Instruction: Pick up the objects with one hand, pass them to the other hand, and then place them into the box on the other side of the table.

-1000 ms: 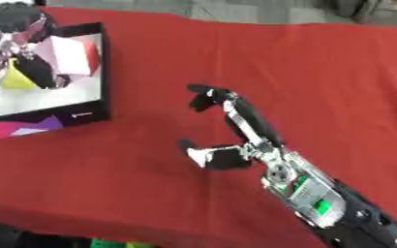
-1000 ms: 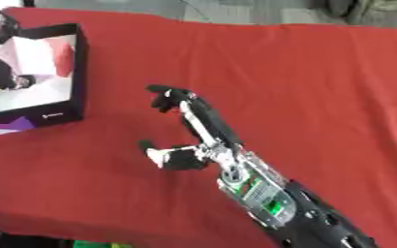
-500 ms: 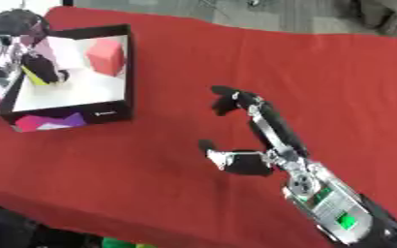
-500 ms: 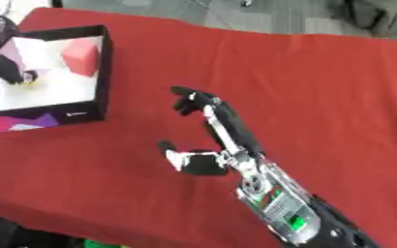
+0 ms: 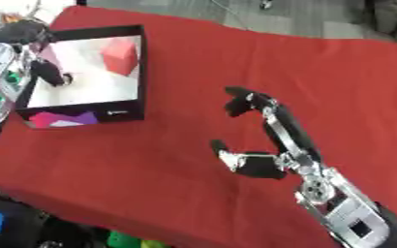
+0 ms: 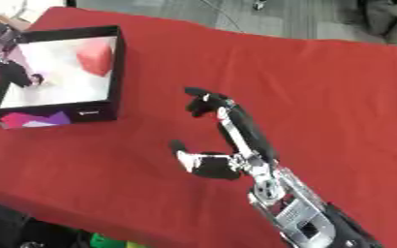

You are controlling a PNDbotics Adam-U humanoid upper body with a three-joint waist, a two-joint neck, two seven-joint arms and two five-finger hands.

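Now, line by line:
Right hand point(image 5: 266, 145): hovers over the bare red tabletop point(image 5: 337, 87), fingers spread and relaxed, holding nothing; probably idle after a hand-over.
Left hand point(image 5: 28, 58): reaches over the box's left edge, likely to drop something; whether its fingers pinch anything I cannot tell.
Box point(image 5: 126, 114): black-walled, white inside, on the tabletop's left side.
Red block point(image 5: 120, 55): already lying inside the box, near its far right corner.
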